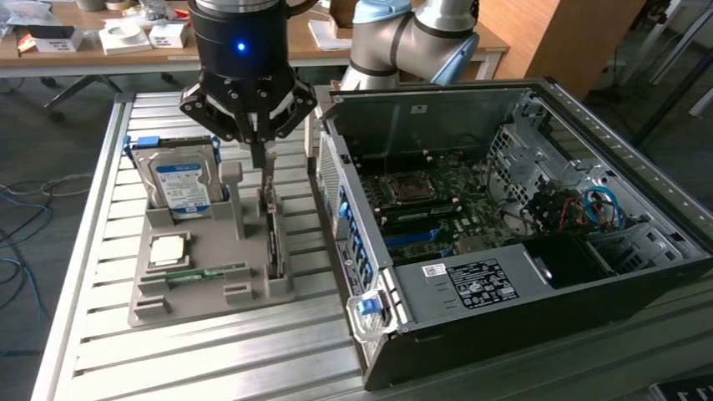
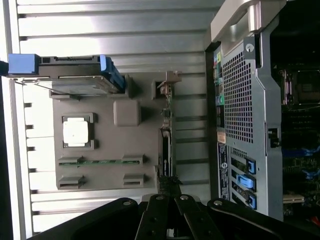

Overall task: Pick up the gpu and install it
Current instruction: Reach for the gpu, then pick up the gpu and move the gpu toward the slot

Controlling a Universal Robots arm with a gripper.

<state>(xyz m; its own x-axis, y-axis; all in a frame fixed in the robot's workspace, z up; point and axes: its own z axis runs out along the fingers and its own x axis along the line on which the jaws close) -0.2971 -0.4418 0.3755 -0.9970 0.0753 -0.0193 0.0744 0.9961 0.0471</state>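
One tool (image 1: 260, 163) closed above the gpu (image 1: 273, 238), card edge-up in grey holder (image 1: 179, 305), blue-labelled hard drive (image 1: 182, 184) beside, writing unreadable

1 robot arm (image 1: 407, 38) is carrying 1 gripper (image 1: 259, 160). 1 slatted metal table (image 1: 223, 355) is bearing 1 gray parts tray (image 1: 206, 307) and 1 open computer case (image 1: 490, 322), making 2 large items. The tray is holding 4 computer parts: 1 gpu (image 1: 273, 238), 1 hard drive (image 1: 179, 180), 1 processor chip (image 1: 167, 249) and 1 green memory stick (image 1: 207, 272). The tray is also showing 1 square gray block (image 2: 126, 112) and 2 small gray holders (image 2: 70, 181). The case is showing 1 motherboard (image 1: 440, 213) with 1 processor socket (image 1: 407, 185).
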